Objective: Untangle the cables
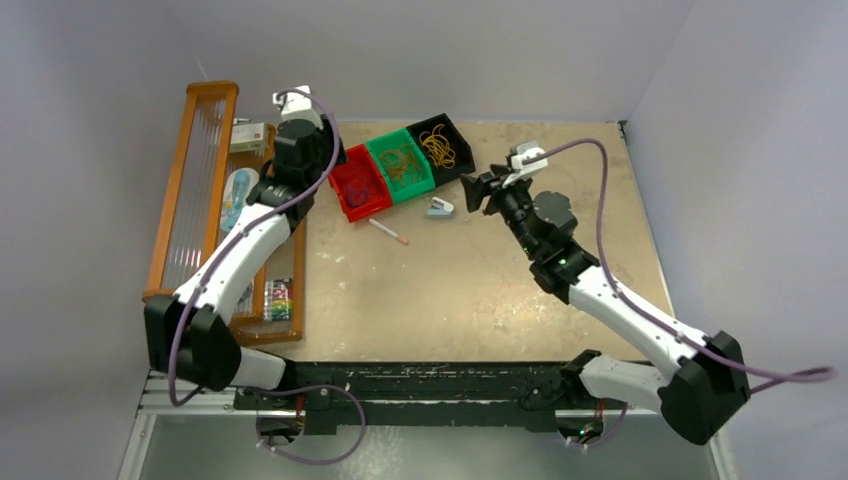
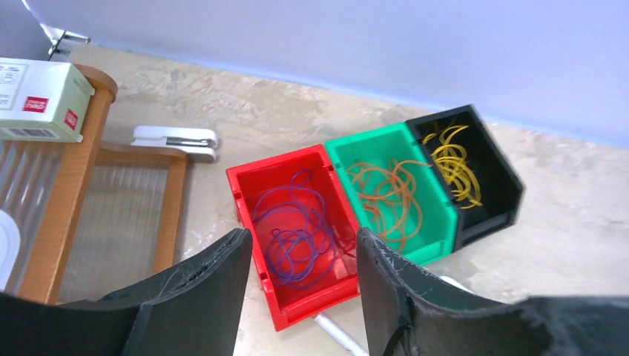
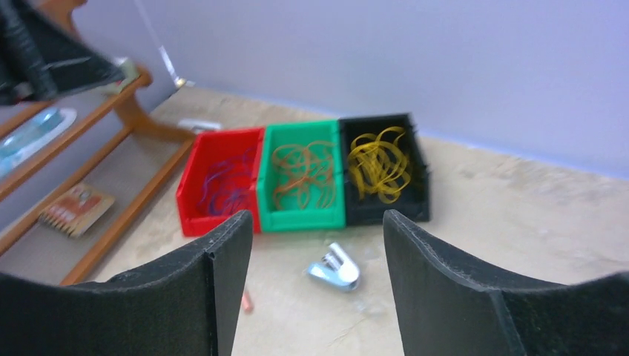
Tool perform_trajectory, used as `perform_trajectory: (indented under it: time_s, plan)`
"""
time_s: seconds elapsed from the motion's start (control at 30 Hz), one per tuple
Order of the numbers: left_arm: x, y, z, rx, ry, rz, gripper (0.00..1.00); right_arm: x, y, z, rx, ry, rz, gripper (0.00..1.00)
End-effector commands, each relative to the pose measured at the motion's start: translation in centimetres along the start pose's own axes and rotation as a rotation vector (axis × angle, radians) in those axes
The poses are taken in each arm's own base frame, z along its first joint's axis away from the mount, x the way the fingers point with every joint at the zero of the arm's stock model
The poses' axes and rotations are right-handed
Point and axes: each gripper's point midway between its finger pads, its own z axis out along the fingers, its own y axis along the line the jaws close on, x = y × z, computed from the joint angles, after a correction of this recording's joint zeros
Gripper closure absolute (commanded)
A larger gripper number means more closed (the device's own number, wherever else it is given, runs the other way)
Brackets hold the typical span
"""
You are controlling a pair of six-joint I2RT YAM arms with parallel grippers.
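— Surface, room: quick.
— Beige mottled worktop (image 1: 480, 290), scuffed. Pale grey-lilac walls (image 1: 450, 50) on three sides. Left of the left pincer (image 2: 300, 239) is a wooden rack (image 1: 190, 180), with a small carton (image 2: 37, 100) on its far rail.
— Containers?
— Three bins touching in a row, ahead of both pincers. Straight past the left pincer's gap sits the red bin (image 2: 274, 162), with tangled purple cables (image 2: 297, 237) inside. To that pincer's right comes the green bin (image 2: 371, 137) with orange cables (image 2: 386, 196). Furthest off to the right is the black bin (image 2: 497, 193) with yellow cables (image 2: 456, 167). All are thin loops in a heap, one colour per bin.
— From the right pincer (image 3: 317, 219)?
— Same row straight ahead, red toward its left, black toward its right. A small silver clip-like thing (image 3: 335, 267) lies on the worktop between that pincer and the bins, nearest the green one. A pen (image 1: 388, 232) lies just in front of the red bin, off to this pincer's left. A white stapler (image 2: 174, 139) lies left-ahead of the left pincer, between rack and red bin.
— Pincer states?
— Both spread wide, fingers gripping nothing, both apart from the cables.
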Motion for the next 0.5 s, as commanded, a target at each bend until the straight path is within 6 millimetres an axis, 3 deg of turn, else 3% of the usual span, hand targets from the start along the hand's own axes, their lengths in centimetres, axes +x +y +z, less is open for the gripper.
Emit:
perform_trajectory:
  time_s: [0.0,0.17,0.47]
  plan:
    - [-2.2,-0.6,-3.5,0.095,-0.109,-0.104,0.45,-5.1,-3.6,-2.6,0.185,-0.083,-0.083,0.31]
    - [-2.5,-0.2,-8.3,0.171,-0.178,-0.16,0.4,-6.9,-5.3,-6.3,0.272,-0.122,-0.036,0.24]
    - [2.9,2.7,-11.7,0.142,-0.142,-0.252,0.29,-5.2,-8.1,-12.4,0.42,-0.13,0.153,0.07]
